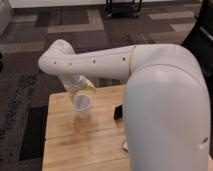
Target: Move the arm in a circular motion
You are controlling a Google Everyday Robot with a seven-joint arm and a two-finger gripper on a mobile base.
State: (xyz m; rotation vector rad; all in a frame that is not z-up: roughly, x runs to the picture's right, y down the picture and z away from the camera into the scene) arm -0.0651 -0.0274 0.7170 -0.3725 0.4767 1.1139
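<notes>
The arm [165, 90] dominates the view: its thickest white segment fills the near right, rising from the bottom edge, and a long tubular segment with small dark screw holes runs left from it to a rounded elbow [56, 57] at the far left, above the carpet beyond the tabletop's far edge. From the elbow a shorter section drops down and rightward to the yellowish-tan end effector [82, 86], which sits over the far left part of the tabletop, directly above the small white cup [82, 106] and well over its rim. Its fingers are apart, partly open.

The wooden tabletop [65, 145] extends from its left edge to where the arm hides it; bare wood shows near and left of the cup. A small dark object [118, 112] lies right of the cup, close against the arm's big segment. Patterned carpet [30, 45] stretches far and left, open around the elbow.
</notes>
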